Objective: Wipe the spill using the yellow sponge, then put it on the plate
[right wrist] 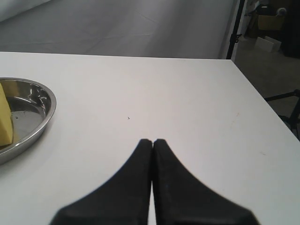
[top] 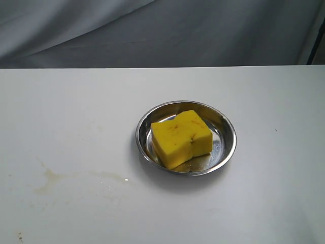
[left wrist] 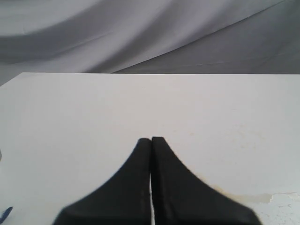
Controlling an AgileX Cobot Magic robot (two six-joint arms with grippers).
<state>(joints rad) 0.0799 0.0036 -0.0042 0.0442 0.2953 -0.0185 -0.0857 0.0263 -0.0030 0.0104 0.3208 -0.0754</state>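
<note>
The yellow sponge lies inside the shiny steel plate near the middle of the white table; no gripper shows in the exterior view. Faint brownish smears of the spill mark the table at the front left, and a yellowish trace shows beside the left fingers. My left gripper is shut with nothing in it, above bare table. My right gripper is shut and holds nothing; the plate and a sliver of the sponge sit off to its side.
A grey cloth backdrop hangs behind the table's far edge. In the right wrist view the table's side edge drops to a floor with a black stand and boxes.
</note>
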